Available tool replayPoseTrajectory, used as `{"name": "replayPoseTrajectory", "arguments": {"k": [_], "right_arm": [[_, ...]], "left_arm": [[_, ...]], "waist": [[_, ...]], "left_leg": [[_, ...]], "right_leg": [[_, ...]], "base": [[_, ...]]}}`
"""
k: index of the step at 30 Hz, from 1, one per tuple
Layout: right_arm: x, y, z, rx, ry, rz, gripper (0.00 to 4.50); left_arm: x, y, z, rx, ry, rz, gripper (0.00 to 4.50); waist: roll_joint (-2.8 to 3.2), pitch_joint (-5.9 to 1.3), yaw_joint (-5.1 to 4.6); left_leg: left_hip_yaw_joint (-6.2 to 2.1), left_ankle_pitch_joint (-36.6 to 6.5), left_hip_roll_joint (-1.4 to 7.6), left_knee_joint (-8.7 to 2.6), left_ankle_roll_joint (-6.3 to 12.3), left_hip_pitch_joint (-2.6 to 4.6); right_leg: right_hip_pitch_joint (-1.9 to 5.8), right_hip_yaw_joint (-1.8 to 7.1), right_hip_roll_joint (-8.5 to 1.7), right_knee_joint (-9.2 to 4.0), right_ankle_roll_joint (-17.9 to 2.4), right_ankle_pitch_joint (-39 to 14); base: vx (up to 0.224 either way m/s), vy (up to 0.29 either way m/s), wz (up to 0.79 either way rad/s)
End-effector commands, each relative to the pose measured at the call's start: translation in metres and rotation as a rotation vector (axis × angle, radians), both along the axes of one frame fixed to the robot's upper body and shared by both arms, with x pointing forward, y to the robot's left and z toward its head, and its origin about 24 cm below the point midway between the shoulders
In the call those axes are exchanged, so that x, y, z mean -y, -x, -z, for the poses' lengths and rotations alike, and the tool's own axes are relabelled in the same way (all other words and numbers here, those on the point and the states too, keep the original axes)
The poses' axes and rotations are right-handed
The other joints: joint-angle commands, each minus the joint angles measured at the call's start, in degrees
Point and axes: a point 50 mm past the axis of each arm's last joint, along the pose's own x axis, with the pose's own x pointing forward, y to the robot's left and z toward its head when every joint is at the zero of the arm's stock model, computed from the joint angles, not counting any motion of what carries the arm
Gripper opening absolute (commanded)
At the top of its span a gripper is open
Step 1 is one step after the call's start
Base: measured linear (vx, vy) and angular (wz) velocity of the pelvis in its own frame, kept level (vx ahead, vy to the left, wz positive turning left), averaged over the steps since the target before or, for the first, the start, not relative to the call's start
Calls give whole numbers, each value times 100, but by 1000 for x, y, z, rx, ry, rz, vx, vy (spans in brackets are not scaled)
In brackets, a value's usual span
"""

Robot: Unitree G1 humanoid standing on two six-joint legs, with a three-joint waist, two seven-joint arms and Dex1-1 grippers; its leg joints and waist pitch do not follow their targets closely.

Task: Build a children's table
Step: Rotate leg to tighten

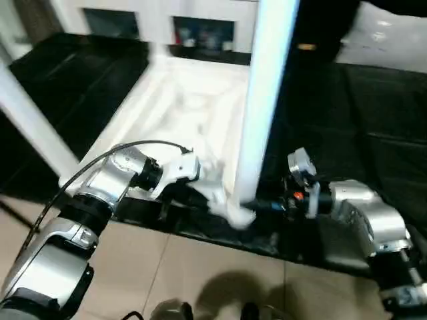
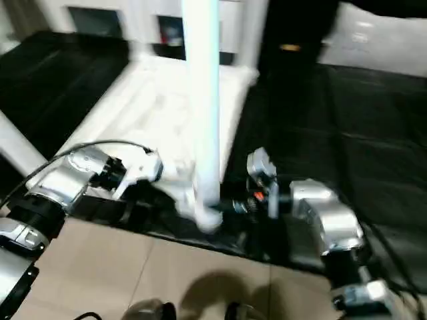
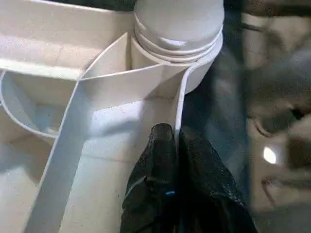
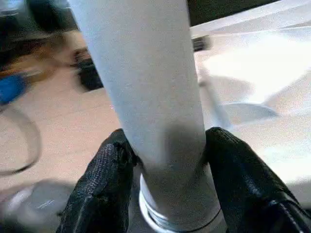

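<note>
A home-like room; tan tiled floor (image 1: 200, 267); black mats (image 1: 373, 113); white glass-doored cabinet (image 1: 160, 27).

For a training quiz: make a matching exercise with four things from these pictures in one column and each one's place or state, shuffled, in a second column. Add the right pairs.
Things:
1. left gripper
2. right gripper
3. upright leg
4. table top

States:
A. lies upside down, ribbed underside up
B. shut on the table top's thin side wall
C. stands in the near corner socket
D. fingers on either side of the leg's lower end

Pairs: 1-B, 2-D, 3-C, 4-A
</note>
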Motion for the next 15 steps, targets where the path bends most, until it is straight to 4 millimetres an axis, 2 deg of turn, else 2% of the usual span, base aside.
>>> {"name": "replayPoseTrajectory", "arguments": {"k": [1, 3, 4, 5, 6, 8, 11, 15], "right_arm": [[-23, -5, 2, -7, -7, 128, 196], [-30, -8, 3, -12, -12, 197, 195], [-37, -10, 4, -11, -16, 249, 195], [-39, -10, 3, -11, -17, 265, 195], [-42, -11, 3, -16, -23, 285, 195], [-51, -14, 3, -16, -29, 334, 195], [-67, -20, 2, -15, -30, 452, 195], [-78, -27, 4, -21, 18, 664, 194]], "left_arm": [[24, -5, -4, 20, 107, -95, 0], [29, -8, -5, 33, 117, -145, 0], [34, -10, -6, 37, 126, -179, 0], [35, -10, -6, 36, 129, -187, 0], [37, -12, -6, 45, 129, -209, 0], [43, -15, -6, 61, 128, -256, 0], [57, -20, -6, 86, 127, -347, 0], [75, -23, -8, 114, 142, -470, 0]], "waist": [[-88, -371, -47], [-98, -357, -144], [-113, -367, -206], [-113, -362, -217], [-127, -371, -243], [-106, -378, -264], [-101, -371, -303], [-97, -374, -316]], "left_leg": [[-382, -865, 630, -472, 221, 49], [-375, -914, 597, -459, 206, 59], [-353, -806, 554, -440, 272, 39], [-351, -767, 547, -440, 314, 43], [-350, -661, 540, -438, 402, 13], [-347, -564, 556, -441, 527, 7], [-349, -541, 588, -458, 459, 31], [-345, -583, 591, -459, 432, 43]], "right_leg": [[347, 494, -736, -559, -388, -2595], [325, 491, -736, -591, -389, -2674], [345, 499, -731, -590, -367, -2660], [331, 503, -730, -599, -371, -2631], [355, 498, -713, -568, -385, -2477], [350, 504, -699, -545, -438, -2226], [317, 513, -699, -522, -590, -2060], [329, 530, -713, -518, -629, -2027]], "base": [[0, 0, 0], [0, 0, 0], [0, 0, 0], [0, 0, 0], [0, 0, 0], [0, 0, 0], [0, 0, 0], [0, 0, 0]]}}
